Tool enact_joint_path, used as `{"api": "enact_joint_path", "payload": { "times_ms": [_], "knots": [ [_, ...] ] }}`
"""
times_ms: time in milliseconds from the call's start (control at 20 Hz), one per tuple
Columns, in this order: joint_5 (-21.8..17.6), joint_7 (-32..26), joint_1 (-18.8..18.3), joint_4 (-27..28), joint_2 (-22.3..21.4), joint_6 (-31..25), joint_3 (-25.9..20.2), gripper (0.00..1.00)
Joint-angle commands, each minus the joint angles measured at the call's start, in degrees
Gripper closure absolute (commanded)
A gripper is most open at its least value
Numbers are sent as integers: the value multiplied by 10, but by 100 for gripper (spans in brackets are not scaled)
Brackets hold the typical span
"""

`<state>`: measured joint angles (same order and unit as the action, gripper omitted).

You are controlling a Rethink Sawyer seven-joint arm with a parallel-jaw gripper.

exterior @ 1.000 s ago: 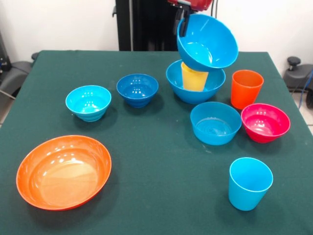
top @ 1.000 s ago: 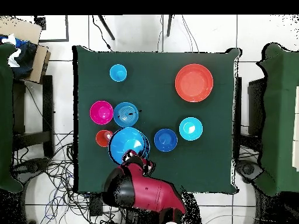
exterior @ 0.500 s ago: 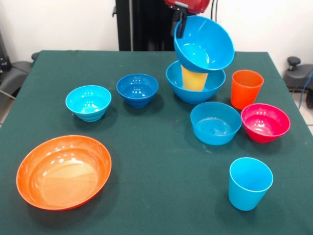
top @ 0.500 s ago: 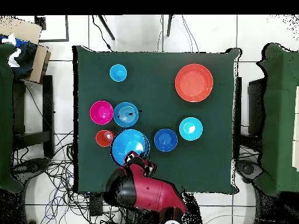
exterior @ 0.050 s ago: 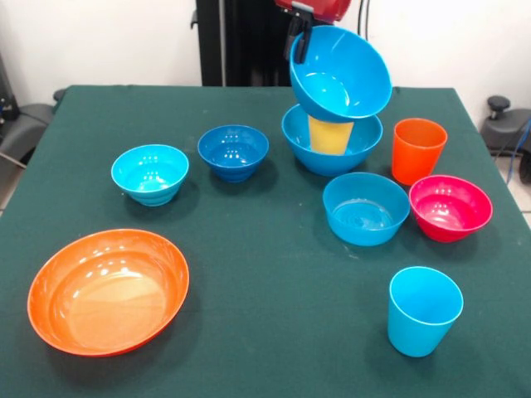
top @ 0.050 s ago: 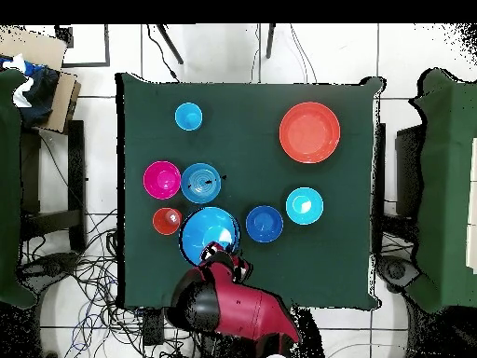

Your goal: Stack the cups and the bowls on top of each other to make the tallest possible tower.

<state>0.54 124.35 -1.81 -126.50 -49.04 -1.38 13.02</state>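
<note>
Hand (exterior @ 0.050 s ago: 297, 37) grips tilted blue bowl (exterior @ 0.050 s ago: 342, 75); mouth faces up toward the front camera.

In the front view, the widest bowl (exterior @ 0.050 s ago: 108, 290) lies at the near left of the table (exterior @ 0.050 s ago: 265, 249). Behind it sits the left small bowl (exterior @ 0.050 s ago: 150, 172), with the second small bowl (exterior @ 0.050 s ago: 233, 152) to its right and slightly farther back. Farther right stands the large bowl (exterior @ 0.050 s ago: 297, 139) with the inner cup (exterior @ 0.050 s ago: 330, 137) in it. Above both, the tilted bowl (exterior @ 0.050 s ago: 342, 75) hangs from the gripper (exterior @ 0.050 s ago: 299, 37), clamped at its rim. The far cup (exterior @ 0.050 s ago: 417, 149) stands right of the large bowl. Before it lie the middle bowl (exterior @ 0.050 s ago: 365, 207) and, to its right, the right-hand bowl (exterior @ 0.050 s ago: 450, 207) — the near cup (exterior @ 0.050 s ago: 424, 309) stands before them.
</note>
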Motion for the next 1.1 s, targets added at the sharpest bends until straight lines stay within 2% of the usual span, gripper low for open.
{"api": "enact_joint_path", "payload": {
  "times_ms": [50, 1100],
  "knots": [
    [-17, 41, 12, 27, 22, -21, -28, 100],
    [-14, 40, 21, 30, 18, -33, -25, 100]
  ]
}}
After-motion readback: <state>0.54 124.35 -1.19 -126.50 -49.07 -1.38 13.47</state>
